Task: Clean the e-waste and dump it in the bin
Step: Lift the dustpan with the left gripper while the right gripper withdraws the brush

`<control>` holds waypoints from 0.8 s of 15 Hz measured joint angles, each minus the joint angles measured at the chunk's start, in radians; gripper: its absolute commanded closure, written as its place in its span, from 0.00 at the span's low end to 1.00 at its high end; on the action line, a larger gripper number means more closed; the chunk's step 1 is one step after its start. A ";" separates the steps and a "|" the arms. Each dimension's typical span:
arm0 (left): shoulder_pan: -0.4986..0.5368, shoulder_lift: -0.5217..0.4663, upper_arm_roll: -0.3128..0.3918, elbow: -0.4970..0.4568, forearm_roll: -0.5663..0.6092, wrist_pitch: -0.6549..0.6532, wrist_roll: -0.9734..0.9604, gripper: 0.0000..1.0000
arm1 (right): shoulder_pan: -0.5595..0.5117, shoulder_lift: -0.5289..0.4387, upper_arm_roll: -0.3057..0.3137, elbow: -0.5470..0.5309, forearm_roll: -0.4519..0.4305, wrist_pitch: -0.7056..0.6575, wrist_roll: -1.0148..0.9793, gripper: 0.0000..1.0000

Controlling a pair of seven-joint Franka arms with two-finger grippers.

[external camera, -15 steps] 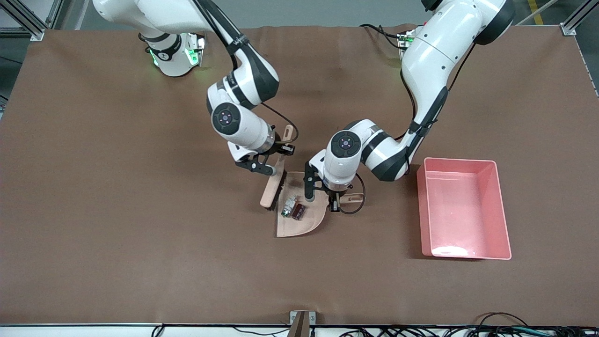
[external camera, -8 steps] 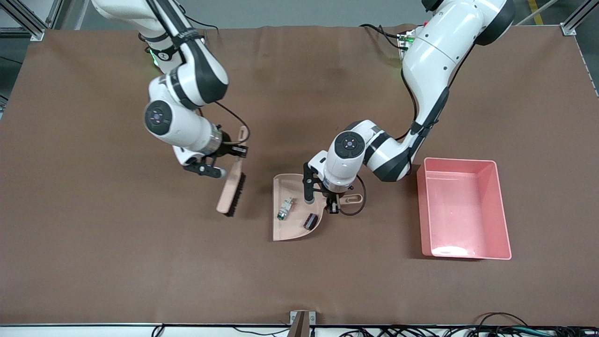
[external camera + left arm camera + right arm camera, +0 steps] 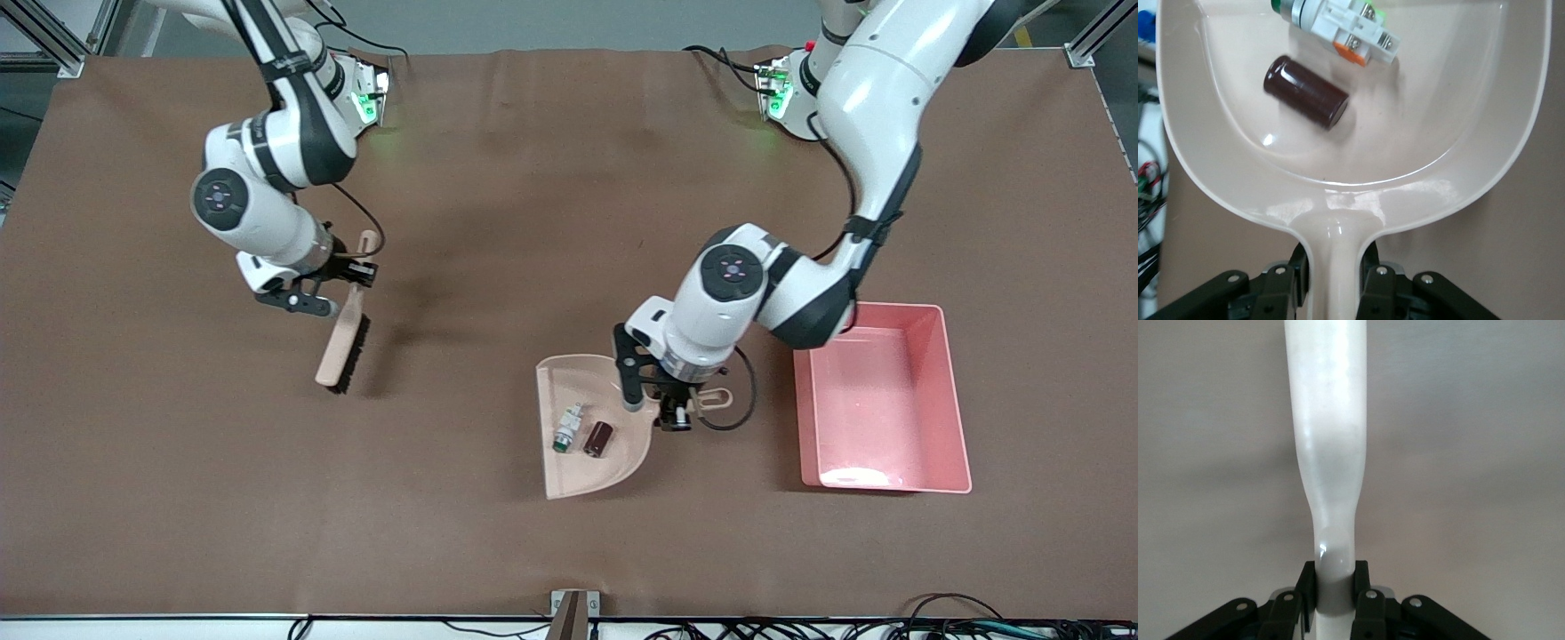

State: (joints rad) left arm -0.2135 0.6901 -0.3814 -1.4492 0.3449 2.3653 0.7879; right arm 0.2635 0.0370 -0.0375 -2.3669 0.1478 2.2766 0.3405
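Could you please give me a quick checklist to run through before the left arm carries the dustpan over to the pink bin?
1. Left claw shut on the dustpan handle: ok.
2. Both parts in the pan, the white component and the dark cylinder: ok.
3. Parts sit in the pan, the white component near its open edge: ok, though loose.
4. Pan level enough to keep them in: ok.
5. Pink bin, beside the pan toward the left arm's end of the table, open and unobstructed: ok.
6. Right claw, shut on the brush, well away toward the right arm's end: ok.
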 measured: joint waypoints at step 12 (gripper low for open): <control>0.436 -0.153 -0.207 -0.033 0.000 -0.260 0.126 1.00 | -0.274 -0.035 0.001 -0.249 -0.067 0.240 -0.288 1.00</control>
State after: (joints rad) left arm 0.2228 0.5371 -0.5885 -1.4826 0.3449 2.1055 0.9142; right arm -0.0109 0.0017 -0.0370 -2.6157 0.0810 2.5165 0.0521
